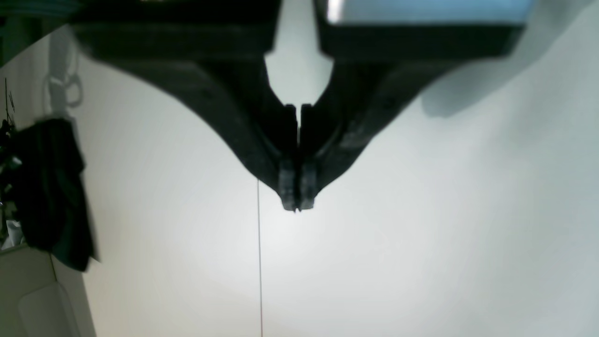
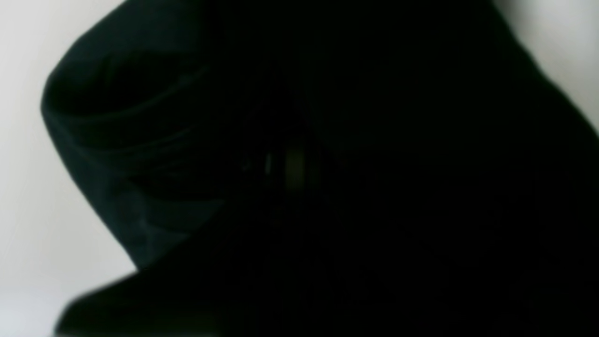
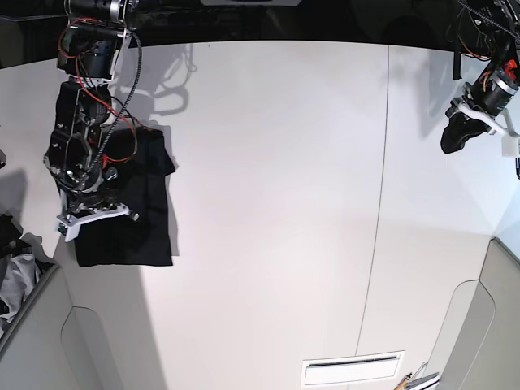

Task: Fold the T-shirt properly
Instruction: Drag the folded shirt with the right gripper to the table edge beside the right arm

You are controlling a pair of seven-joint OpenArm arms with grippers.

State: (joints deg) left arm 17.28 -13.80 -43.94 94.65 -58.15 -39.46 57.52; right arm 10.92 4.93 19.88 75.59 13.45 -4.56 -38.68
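The left claw (image 1: 297,206) has its two black fingers pressed together at the tips, with nothing between them. It hangs above the bare white table (image 1: 421,234), touching nothing. In the base view this claw (image 3: 455,140) sits high at the right edge, well apart from the garment.

The right claw cannot be made out in its own wrist view, where dark fabric fills nearly the whole picture (only a faint pale glint shows near the middle). In the base view the right arm (image 3: 77,154) reaches down over the cloth, and its claw (image 3: 88,221) sits low against the fabric near a white bracket. The fingers themselves are hidden there, but the claw is closed; whether it has a pinch of fabric between its fingers cannot be told from these pictures.

The T-shirt (image 3: 134,215) lies on the left side of the table in the base view, gathered into a roughly rectangular black shape with a sleeve or fold poking out at its upper right. In the right wrist view the T-shirt (image 2: 140,154) shows a rounded hemmed fold at its left. It also appears at the far left edge of the left wrist view (image 1: 51,187).

A thin seam (image 3: 378,203) runs down the table. No brand, label or writing can be read anywhere.
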